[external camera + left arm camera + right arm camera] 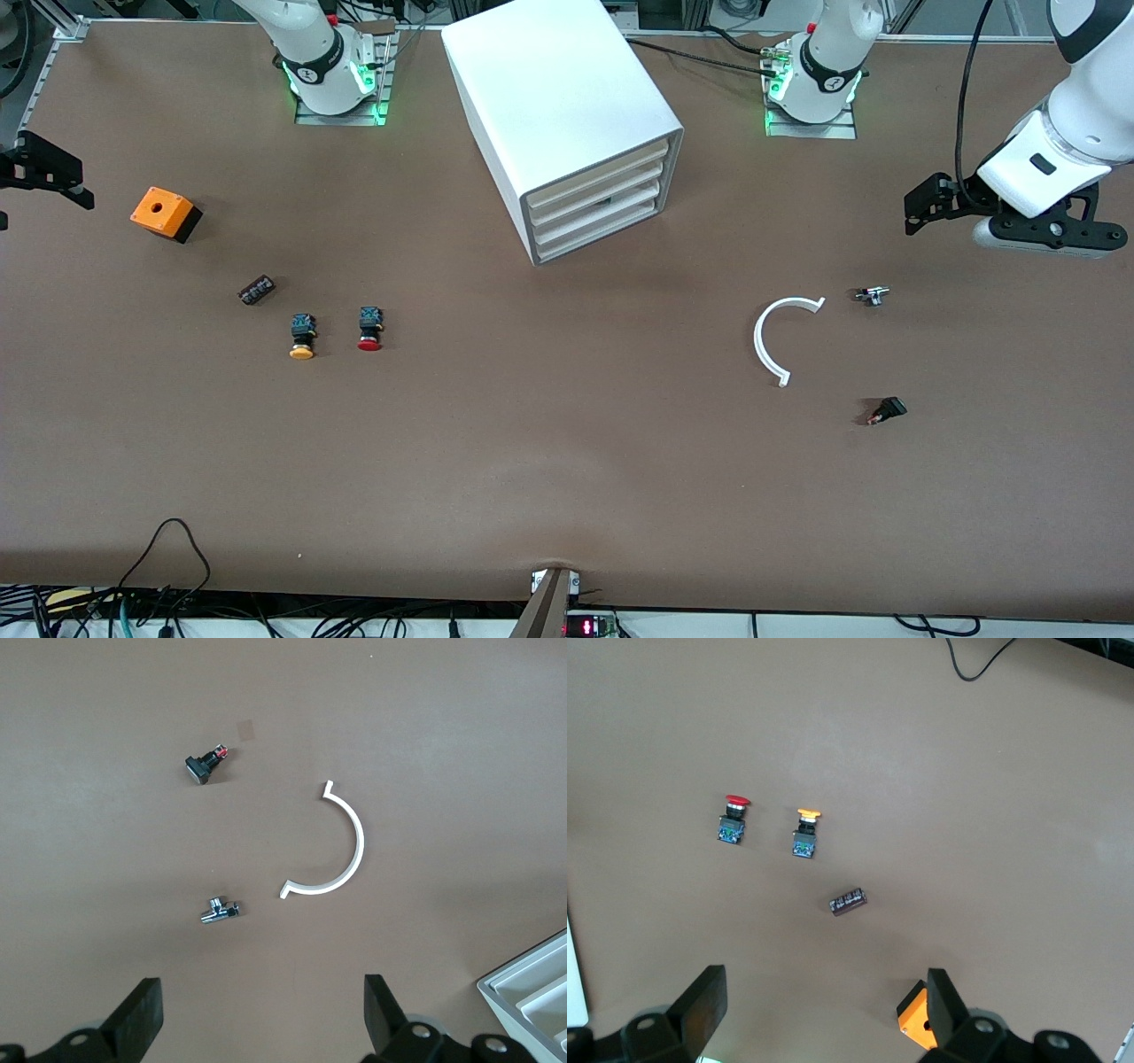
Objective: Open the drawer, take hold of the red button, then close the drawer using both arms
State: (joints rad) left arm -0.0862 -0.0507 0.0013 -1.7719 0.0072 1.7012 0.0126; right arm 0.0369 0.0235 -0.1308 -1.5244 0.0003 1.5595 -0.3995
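Observation:
The white four-drawer cabinet (567, 106) stands mid-table near the robots' bases. Its second drawer from the top (595, 193) is shut, like the other three. The red-capped button (369, 329) lies on the table toward the right arm's end and also shows in the right wrist view (733, 819). The orange-capped button (302, 337) lies beside it. My right gripper (49, 177) hangs open and empty (824, 1010) at the right arm's end of the table, over the spot beside an orange box. My left gripper (917, 206) hangs open and empty (263, 1019) at the left arm's end.
An orange box (165, 213) and a small dark cylinder (256, 290) lie near the buttons. A white curved strip (780, 341), a small metal part (872, 295) and a small black switch (887, 410) lie toward the left arm's end. The cabinet's corner (532, 992) shows in the left wrist view.

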